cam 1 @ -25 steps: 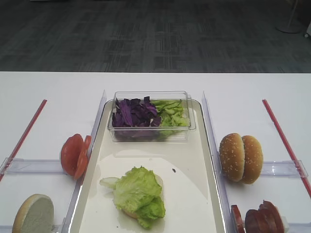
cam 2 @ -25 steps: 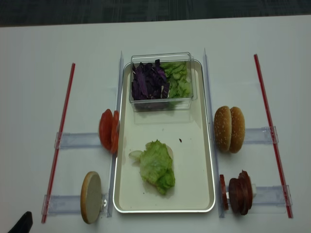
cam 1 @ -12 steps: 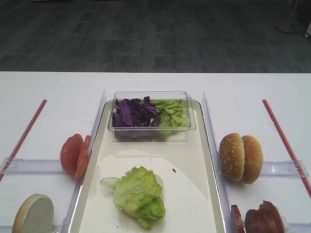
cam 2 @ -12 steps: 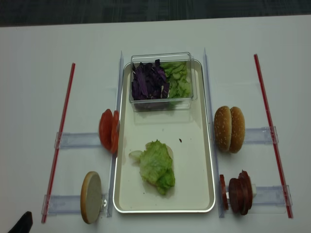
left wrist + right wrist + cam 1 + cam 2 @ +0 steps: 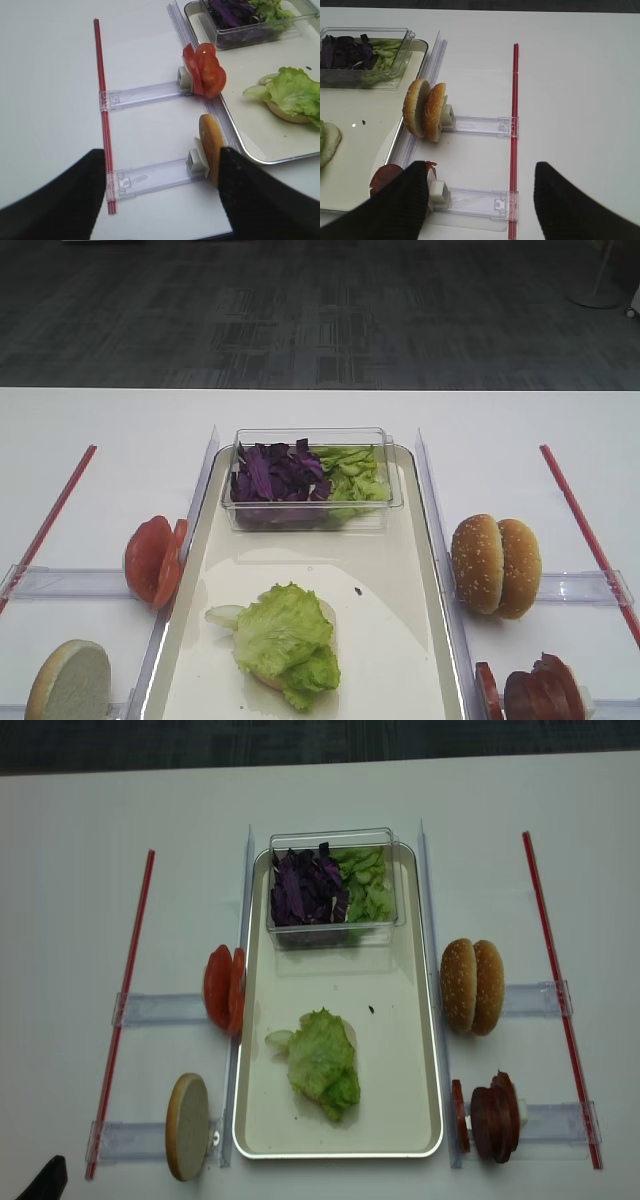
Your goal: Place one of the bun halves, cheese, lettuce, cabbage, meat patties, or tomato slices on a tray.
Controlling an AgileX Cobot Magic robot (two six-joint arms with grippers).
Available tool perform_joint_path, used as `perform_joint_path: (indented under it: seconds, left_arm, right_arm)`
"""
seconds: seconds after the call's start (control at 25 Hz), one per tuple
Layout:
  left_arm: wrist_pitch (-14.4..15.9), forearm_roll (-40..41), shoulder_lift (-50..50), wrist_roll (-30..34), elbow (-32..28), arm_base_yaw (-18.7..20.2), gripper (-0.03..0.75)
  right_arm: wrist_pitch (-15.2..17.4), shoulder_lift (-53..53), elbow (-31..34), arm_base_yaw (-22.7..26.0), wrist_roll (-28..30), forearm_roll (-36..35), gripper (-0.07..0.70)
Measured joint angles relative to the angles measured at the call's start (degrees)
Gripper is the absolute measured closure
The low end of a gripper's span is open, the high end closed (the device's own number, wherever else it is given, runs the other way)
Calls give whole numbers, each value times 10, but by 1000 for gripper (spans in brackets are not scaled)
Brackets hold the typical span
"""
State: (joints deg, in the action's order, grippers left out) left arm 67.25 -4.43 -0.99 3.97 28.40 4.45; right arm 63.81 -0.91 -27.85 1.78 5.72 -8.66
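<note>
The right end effector (image 5: 477,200) hangs spread wide and empty just right of the meat patties (image 5: 390,178), dark matte discs standing on edge in a clear rack at the tray's (image 5: 415,1065) right rim; their stack runs crosswise to the tray's long side. This arm seems nearer them. On the tray, ruffled lettuce (image 5: 285,638) covers a pale bun half. The left end effector (image 5: 160,192), also spread, hovers beside another bun half (image 5: 212,152).
</note>
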Motion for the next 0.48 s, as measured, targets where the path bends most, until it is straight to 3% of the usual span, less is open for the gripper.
perform_joint_path:
  seconds: [0.48]
  left_arm:
    - [0, 0, 0, 0, 0, 0, 258]
  right_arm:
    - [0, 0, 0, 0, -2, 0, 147]
